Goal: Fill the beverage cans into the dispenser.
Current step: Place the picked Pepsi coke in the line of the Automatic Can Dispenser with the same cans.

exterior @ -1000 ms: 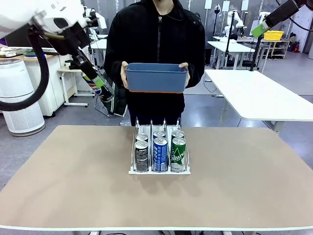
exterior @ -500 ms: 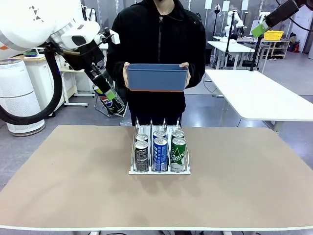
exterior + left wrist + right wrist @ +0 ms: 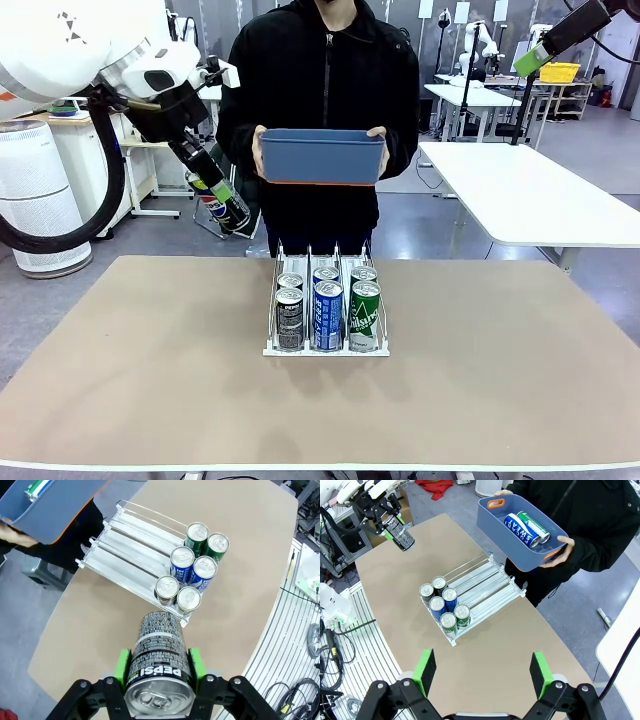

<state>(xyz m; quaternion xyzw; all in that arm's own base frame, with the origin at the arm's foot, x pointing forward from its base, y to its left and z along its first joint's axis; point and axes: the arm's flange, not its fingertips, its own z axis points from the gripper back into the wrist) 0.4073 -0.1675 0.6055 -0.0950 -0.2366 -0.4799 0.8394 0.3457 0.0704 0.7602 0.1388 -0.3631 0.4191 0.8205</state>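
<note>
- My left tool (image 3: pixel 159 666) is clamped on a black Pepsi can (image 3: pixel 159 645), with one green pad pressed to each side just under the rim.
- The can's silver top faces my wrist. Its long axis runs along the fingers, and its base points away toward the table (image 3: pixel 235 580). The base itself is hidden behind the can's own body.
- In the front view my left arm comes in from the upper left. The tool slants downward toward the middle, raised well above the table and left of the dispenser (image 3: pixel 325 352). There the fingers cover only the upper end of the can, and its logo shows.
- My right tool (image 3: pixel 484 667) is spread wide with nothing between its pads, looking down on the table from high up.
- The dispenser stands mid-table, its lanes running from me toward the far side.
- Six cans stand upright at its near end, two per lane: black cans (image 3: pixel 289 318), blue cans (image 3: pixel 328 315) and green cans (image 3: pixel 365 315). In the front view each rear can is mostly hidden by the one ahead of it.
- Beyond it a person (image 3: pixel 320 70) holds a blue tub (image 3: pixel 320 158) in both hands, well above the table.
- The right wrist view shows a blue Sweat can (image 3: pixel 519 529) and a green can (image 3: pixel 536 526) lying side by side in the tub. From the front, the tub's wall hides them.
</note>
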